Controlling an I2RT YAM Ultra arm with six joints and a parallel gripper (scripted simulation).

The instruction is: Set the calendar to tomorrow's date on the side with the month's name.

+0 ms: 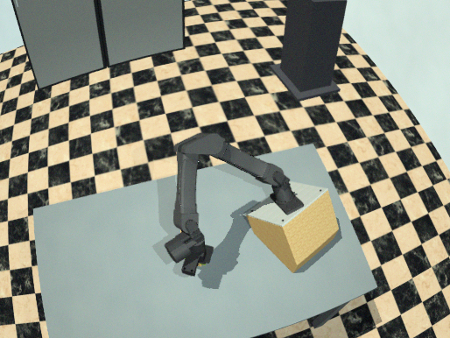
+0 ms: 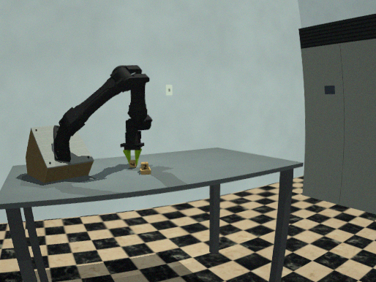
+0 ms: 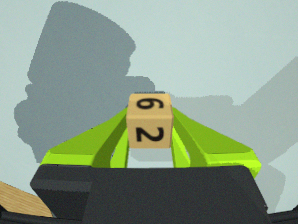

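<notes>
My gripper (image 3: 150, 114) points down over the table, its green fingers shut on a small wooden date cube (image 3: 150, 128). In the wrist view the cube shows a 2 on the face toward the camera and a 6 or 9 on the face above it. In the exterior view the gripper (image 2: 132, 158) holds this cube (image 2: 132, 164) at or just above the table top; I cannot tell if it touches. Just right of it stands the wooden calendar tray (image 2: 145, 170) with another cube (image 2: 145, 166) showing a 2. From above, the wrist (image 1: 188, 249) hides the cubes and tray.
The arm's base sits on a tilted wooden block (image 1: 295, 229) at the right of the grey table. A wooden corner (image 3: 16, 199) shows at the wrist view's lower left. Cabinets (image 1: 98, 32) and a dark pillar (image 1: 311, 44) stand on the floor beyond.
</notes>
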